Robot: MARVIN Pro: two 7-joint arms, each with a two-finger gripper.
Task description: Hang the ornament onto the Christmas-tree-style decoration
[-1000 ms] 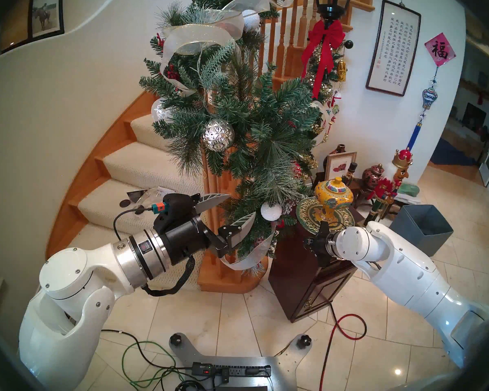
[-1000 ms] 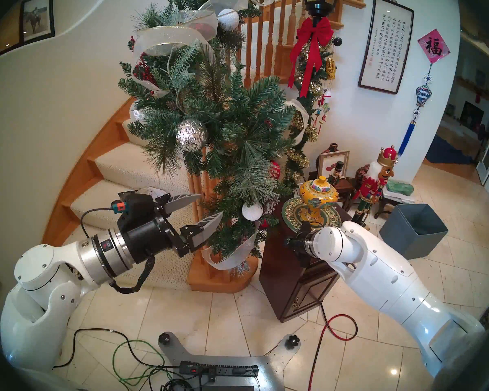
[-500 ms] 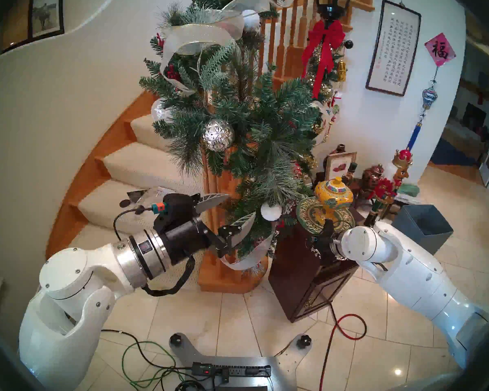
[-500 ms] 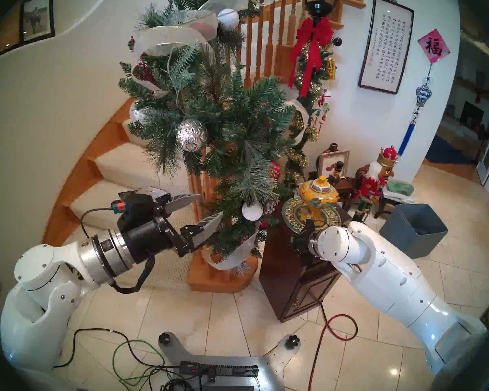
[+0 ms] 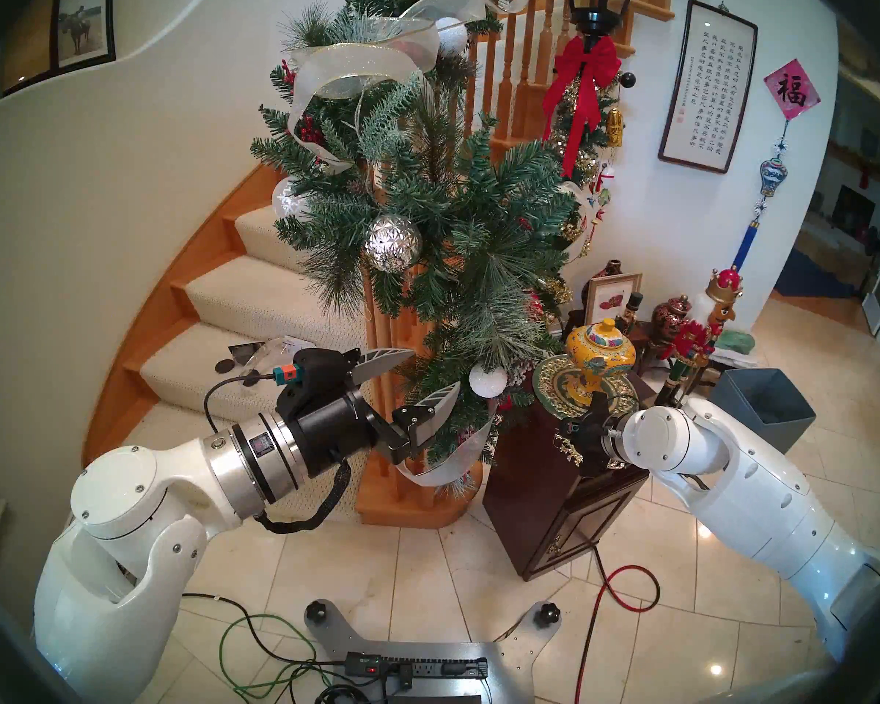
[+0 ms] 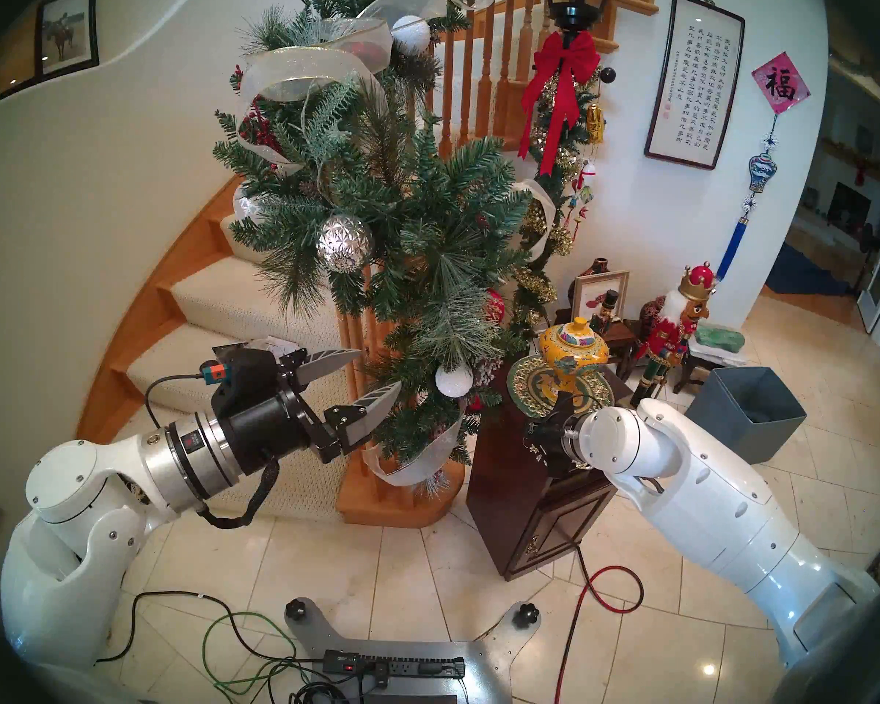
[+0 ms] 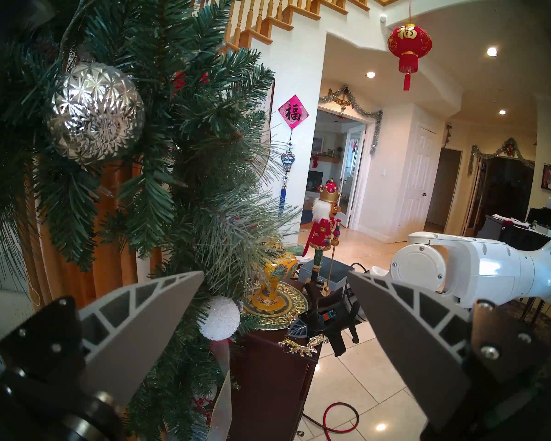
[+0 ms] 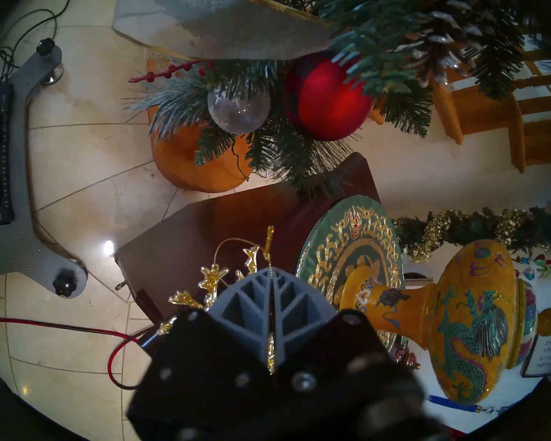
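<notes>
The right gripper [image 8: 271, 279] has its jaws clamped on the flat glittery gold reindeer ornament [image 7: 301, 346], above the front corner of the dark wooden cabinet [image 5: 539, 489]. The left gripper [image 5: 430, 375] gapes wide beside the bushy green pine garland [image 5: 428, 205] on the carpeted staircase's [image 5: 255, 301] newel post, over cream floor tiles [image 5: 428, 576].

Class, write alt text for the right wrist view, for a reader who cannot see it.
The right gripper, its grey fingers shut on a glittery gold reindeer ornament, is above a dark wooden cabinet. Beyond hang a garland with a red ball and a clear ball; a yellow dragon vase is at right.
</notes>
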